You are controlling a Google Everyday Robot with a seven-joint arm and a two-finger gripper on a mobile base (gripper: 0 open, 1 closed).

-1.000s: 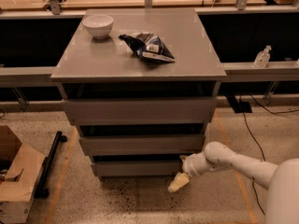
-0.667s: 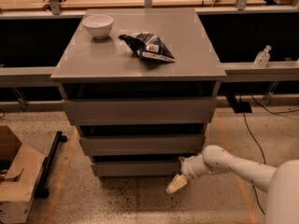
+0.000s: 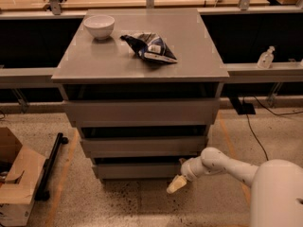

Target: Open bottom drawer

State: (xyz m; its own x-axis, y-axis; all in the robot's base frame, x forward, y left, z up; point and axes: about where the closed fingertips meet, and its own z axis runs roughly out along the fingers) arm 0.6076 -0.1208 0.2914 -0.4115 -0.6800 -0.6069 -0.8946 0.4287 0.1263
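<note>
The bottom drawer (image 3: 135,170) is the lowest and narrowest of three flat grey fronts stacked under the table, sitting just above the speckled floor (image 3: 118,202). It looks pushed in, with only a dark strip of shadow along its upper edge. My end effector (image 3: 176,185) hangs low at the right end of that front, just beside its lower right corner and close to the floor, with its pale cream tip pointing down and to the left. It is fully open and has hold of nothing, but I cannot tell whether it touches the panel. My white arm (image 3: 222,163) reaches to it from the lower right, where my rounded white body (image 3: 279,193) fills the corner of the view. Above the bottom drawer comes the middle drawer front (image 3: 142,145), somewhat wider, and above that the top drawer front (image 3: 142,111), the tallest and widest, each with a dark gap over it. The grey table (image 3: 194,56) caps the stack. On it a white bowl (image 3: 99,26) stands upright near the far left corner, and a crumpled dark snack bag (image 3: 150,47) lies near the middle, apart from the bowl. To the left on the floor are an open cardboard box (image 3: 16,174) and a black bar (image 3: 51,164). To the right a clear bottle (image 3: 265,58) stands on a ledge, and a dark cable (image 3: 255,136) trails over the floor below it.
</note>
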